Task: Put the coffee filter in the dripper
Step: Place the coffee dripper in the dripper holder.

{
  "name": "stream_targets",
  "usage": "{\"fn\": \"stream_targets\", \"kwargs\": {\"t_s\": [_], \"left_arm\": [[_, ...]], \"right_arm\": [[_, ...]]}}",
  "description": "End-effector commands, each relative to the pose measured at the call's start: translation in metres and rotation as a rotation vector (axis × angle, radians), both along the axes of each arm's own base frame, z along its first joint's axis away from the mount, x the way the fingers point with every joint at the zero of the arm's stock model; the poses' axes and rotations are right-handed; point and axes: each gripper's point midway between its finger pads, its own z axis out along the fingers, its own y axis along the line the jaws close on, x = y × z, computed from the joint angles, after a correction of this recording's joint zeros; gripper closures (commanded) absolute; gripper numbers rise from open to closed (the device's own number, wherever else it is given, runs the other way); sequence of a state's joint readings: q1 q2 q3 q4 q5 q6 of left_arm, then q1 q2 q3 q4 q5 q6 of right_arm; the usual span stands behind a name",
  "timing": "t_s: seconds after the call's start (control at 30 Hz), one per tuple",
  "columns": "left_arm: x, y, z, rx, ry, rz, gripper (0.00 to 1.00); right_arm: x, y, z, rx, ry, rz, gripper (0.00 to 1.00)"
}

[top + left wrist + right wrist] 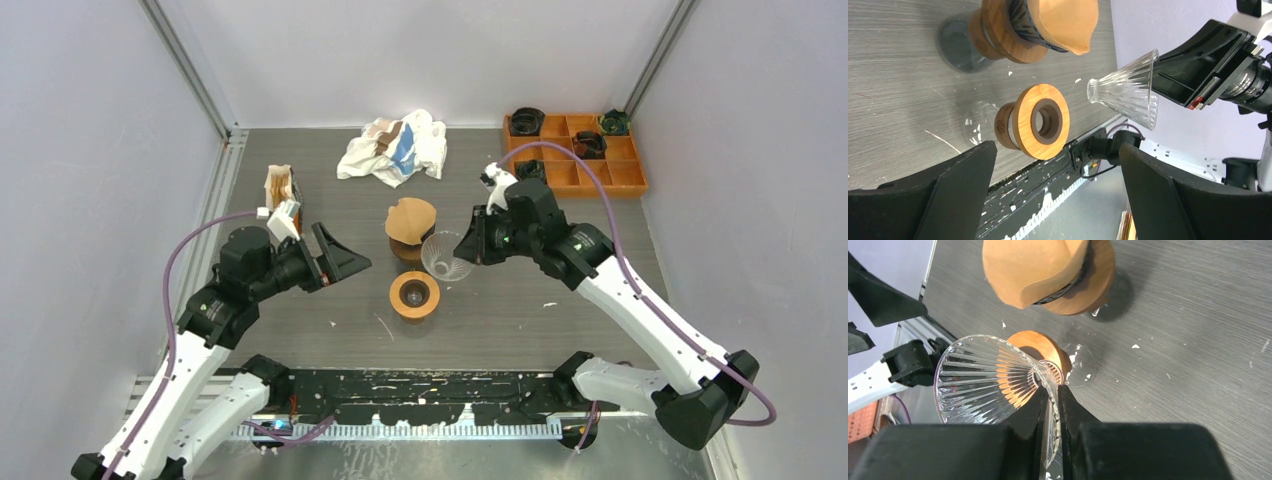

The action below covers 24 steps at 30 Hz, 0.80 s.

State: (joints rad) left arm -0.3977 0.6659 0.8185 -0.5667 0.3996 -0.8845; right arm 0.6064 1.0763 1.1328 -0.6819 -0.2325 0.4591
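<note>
Nearest the overhead camera, the two arm bases are seen bolted along the table (560, 300) edge. Further in, the left gripper (345, 262) is held spread wide and empty, just left of a wooden ring (414, 294) resting on a glass carafe. The right gripper (468, 248) is pinched on the rim of a glass cone (446, 256), which is held tilted just beside the ring. The paper filter (411, 218) is found behind the ring, seated on a second wooden stand, untouched. From the left wrist, the fingers (948, 200) are shown well apart with nothing between them, and the ring and cone lie ahead. From the right wrist, the fingers (1075, 415) are seen pressed onto the cone's glass wall. The dripper is judged to be under assembly, with the filter step not yet begun. Next, the cone would need to be righted and its narrow end lowered into the ring's hole, after which the filter could be fetched by the free gripper.
</note>
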Motion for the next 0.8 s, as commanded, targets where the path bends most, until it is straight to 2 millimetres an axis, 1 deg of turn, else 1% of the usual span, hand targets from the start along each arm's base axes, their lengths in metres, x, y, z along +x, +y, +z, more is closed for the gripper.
{"fn": "stream_targets", "kwargs": {"t_s": [0.0, 0.1, 0.3, 0.43, 0.6, 0.7, 0.73, 0.77], "left_arm": [[0.004, -0.017, 0.013, -0.022, -0.063, -0.045, 0.04], [0.005, -0.019, 0.013, -0.006, -0.074, -0.036, 0.04], [0.005, -0.024, 0.015, -0.017, -0.072, -0.045, 0.08], [0.004, -0.027, 0.015, -0.025, -0.072, -0.048, 0.11], [0.003, -0.034, 0.013, -0.029, -0.065, -0.061, 0.12], [0.003, -0.039, 0.006, -0.015, -0.05, -0.072, 0.12], [0.003, -0.04, 0.004, -0.011, -0.047, -0.073, 0.15], [0.003, -0.041, 0.002, -0.006, -0.043, -0.073, 0.16]], "right_arm": [[0.0, 0.024, 0.025, 0.019, -0.079, 0.041, 0.97], [-0.009, 0.039, 0.022, 0.003, -0.08, 0.089, 0.97], [-0.017, 0.062, 0.011, -0.023, -0.072, 0.142, 0.96], [-0.016, 0.071, 0.005, -0.031, -0.069, 0.152, 0.96], [-0.015, 0.08, -0.004, -0.038, -0.055, 0.164, 0.96], [-0.015, 0.084, -0.009, -0.047, -0.049, 0.171, 0.96], [-0.015, 0.084, -0.011, -0.052, -0.046, 0.171, 0.96], [-0.015, 0.084, -0.013, -0.057, -0.045, 0.171, 0.96]]}}
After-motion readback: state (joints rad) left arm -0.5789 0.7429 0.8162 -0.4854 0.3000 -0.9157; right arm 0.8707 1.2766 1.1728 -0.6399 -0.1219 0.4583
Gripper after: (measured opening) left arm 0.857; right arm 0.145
